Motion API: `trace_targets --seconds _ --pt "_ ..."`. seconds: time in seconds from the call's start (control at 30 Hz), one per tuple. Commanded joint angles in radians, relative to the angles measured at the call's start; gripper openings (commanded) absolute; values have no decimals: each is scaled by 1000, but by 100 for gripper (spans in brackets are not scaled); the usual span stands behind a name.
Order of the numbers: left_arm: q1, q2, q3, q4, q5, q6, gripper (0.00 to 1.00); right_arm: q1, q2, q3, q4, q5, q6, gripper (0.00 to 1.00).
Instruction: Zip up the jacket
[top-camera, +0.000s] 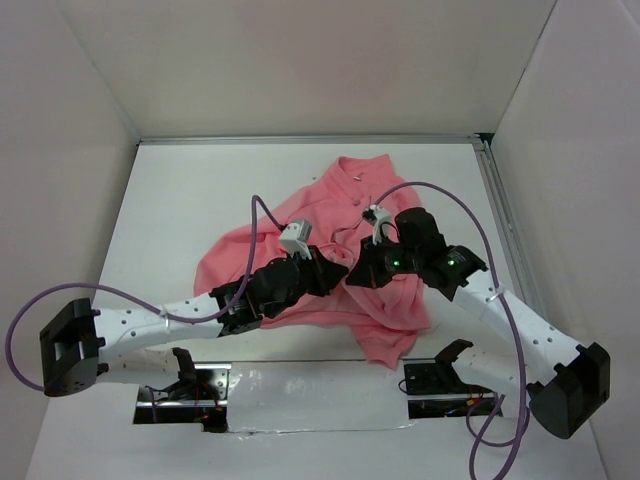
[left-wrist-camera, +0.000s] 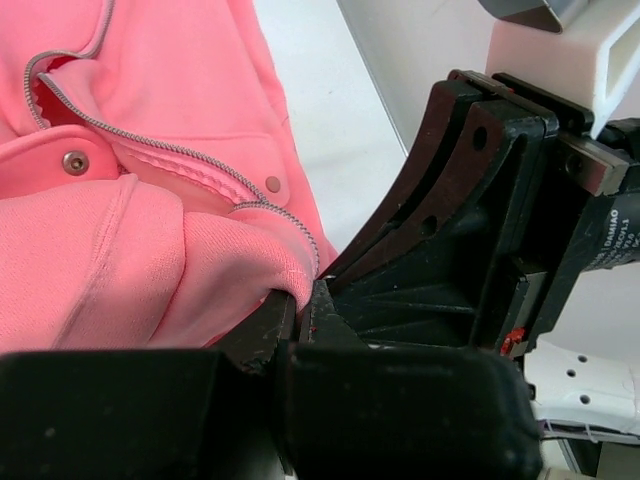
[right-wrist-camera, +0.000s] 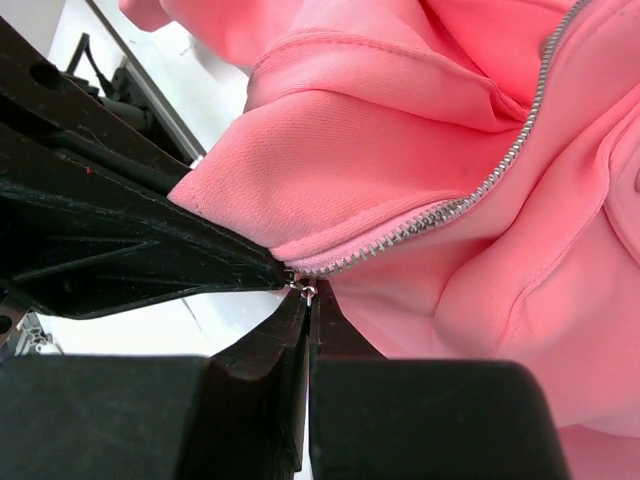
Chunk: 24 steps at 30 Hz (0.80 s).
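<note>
Salmon-pink fleece, the jacket (top-camera: 395, 310) lies crumpled mid-tabletop (top-camera: 190, 200), which is white like the walls (top-camera: 300, 70) around it; "DAMIAO" reads on a motor housing (left-wrist-camera: 605, 235); my left hand (left-wrist-camera: 305, 300) is pinched closed on the hem at the foot of the zipper (right-wrist-camera: 480, 190); my right hand (right-wrist-camera: 305, 295) is clamped on a small metal piece there, too tiny to identify; from above, both sets of fingertips show over the cloth.

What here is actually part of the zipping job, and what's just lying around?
In the job: jacket, zipper, left hand gripping the hem, right hand gripping the zipper's end.
Only around it: table, purple cables.
</note>
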Motion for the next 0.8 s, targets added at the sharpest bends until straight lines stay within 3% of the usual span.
trace_targets --seconds 0.0,0.27,0.5,0.77 --pt "-8 -49 -20 19 35 67 0 -45 -49 4 9 71 -3 0" --pt "-8 -60 -20 40 94 122 0 -33 -78 -2 32 236 86 0" --pt "-6 -42 28 -159 60 42 0 -25 -173 -11 43 508 200 0" --pt "-8 -222 -32 -346 178 -30 0 -79 39 82 -12 524 178 0"
